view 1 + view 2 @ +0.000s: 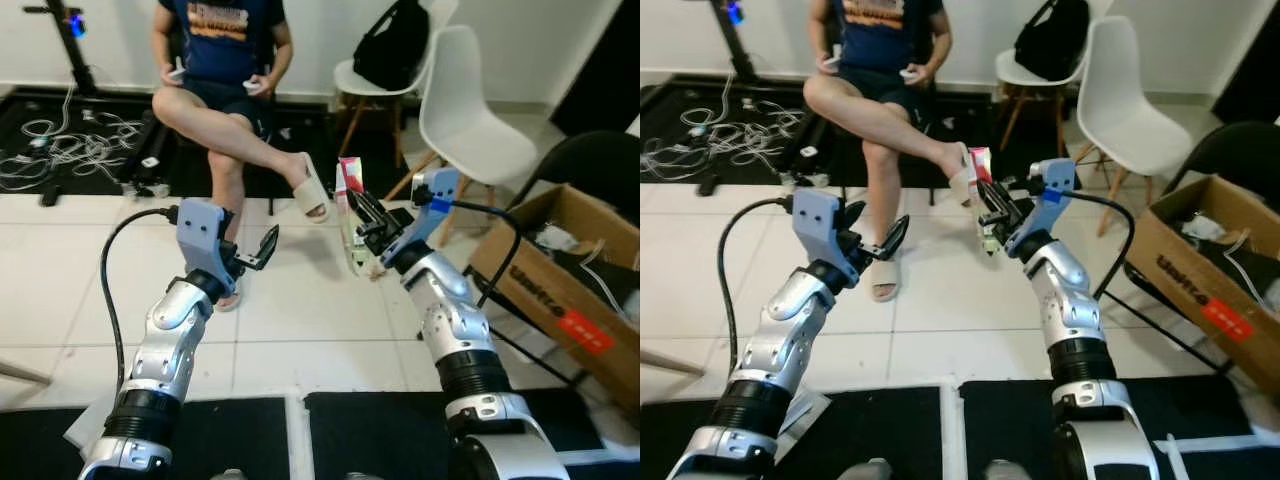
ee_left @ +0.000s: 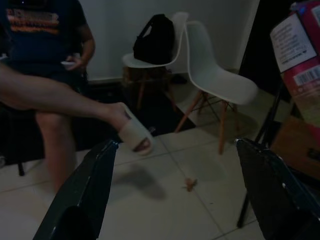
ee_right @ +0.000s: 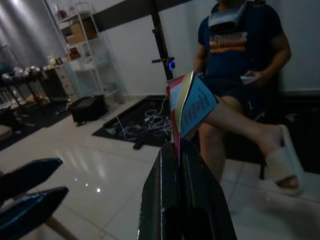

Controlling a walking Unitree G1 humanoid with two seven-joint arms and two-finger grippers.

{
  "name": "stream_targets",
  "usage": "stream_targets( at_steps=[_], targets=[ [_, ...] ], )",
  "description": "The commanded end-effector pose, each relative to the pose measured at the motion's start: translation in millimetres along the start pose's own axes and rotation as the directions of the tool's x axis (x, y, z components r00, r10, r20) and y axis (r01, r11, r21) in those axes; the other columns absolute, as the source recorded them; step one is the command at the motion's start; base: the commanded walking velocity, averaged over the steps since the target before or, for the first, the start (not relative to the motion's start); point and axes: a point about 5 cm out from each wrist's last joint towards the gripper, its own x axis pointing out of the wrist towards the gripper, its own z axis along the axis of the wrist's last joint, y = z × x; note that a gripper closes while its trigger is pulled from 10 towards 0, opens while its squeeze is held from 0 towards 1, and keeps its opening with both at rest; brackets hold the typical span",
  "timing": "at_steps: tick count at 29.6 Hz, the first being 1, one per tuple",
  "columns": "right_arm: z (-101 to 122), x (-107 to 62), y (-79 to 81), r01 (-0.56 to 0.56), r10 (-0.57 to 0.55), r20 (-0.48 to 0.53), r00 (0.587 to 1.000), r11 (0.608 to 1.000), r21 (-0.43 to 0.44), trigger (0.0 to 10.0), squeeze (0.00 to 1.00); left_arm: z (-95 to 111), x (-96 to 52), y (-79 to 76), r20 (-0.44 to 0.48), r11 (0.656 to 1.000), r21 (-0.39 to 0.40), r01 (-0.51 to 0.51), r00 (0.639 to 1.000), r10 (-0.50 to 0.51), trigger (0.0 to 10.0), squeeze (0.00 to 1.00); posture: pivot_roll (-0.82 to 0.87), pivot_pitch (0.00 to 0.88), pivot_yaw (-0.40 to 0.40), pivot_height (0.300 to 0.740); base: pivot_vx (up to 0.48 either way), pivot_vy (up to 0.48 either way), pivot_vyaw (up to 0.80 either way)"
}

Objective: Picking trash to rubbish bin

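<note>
My right gripper [image 1: 368,228] is shut on a flattened red and white carton [image 1: 350,200], held upright above the white floor tiles in front of me. The right wrist view has the carton [image 3: 192,105] pinched between the closed black fingers [image 3: 165,190]. My left gripper [image 1: 262,250] hovers to the carton's left with nothing in it. Its two fingers [image 2: 85,195] are spread wide apart, and the carton [image 2: 300,55] appears beyond them. A small brownish scrap [image 2: 190,184] lies on the tiles.
A person sits straight ahead with legs crossed, one sandalled foot [image 1: 310,190] close to the carton. An open cardboard box [image 1: 570,270] stands at the right by a dark chair [image 1: 590,160]. White chairs [image 1: 470,110] are behind; cables [image 1: 60,150] at far left.
</note>
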Motion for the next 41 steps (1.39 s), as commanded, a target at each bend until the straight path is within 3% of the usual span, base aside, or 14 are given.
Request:
stream_targets(
  at_steps=[1, 36, 41],
  targets=[
    [2.4, -0.2, -2.0, 0.006, -0.006, 0.006, 1.0, 1.0, -0.005, 10.0, 0.0, -0.7, 1.5, -2.7, -0.008, 1.0, 0.006, 0.013, 1.0, -0.013, 10.0, 0.0, 0.03, 0.0, -0.031, 0.74, 0.0, -0.375, 0.0],
    [3.2, -0.2, -1.9, 0.004, -0.004, 0.005, 1.0, 1.0, -0.006, 10.0, 0.0, 0.0, 1.8, -2.6, -0.003, 1.0, 0.0, 0.014, 1.0, -0.014, 10.0, 0.0, 0.03, 0.0, -0.029, 0.74, 0.0, -0.395, 0.0],
    [2.5, 0.2, -1.9, 0.001, -0.001, -0.003, 1.0, 1.0, -0.006, 10.0, 0.0, 0.7, 1.9, -2.1, 0.005, 1.0, -0.015, 0.01, 1.0, -0.01, 10.0, 0.0, 0.03, 0.0, -0.029, 0.74, 0.0, 0.0, -0.74]
  ],
)
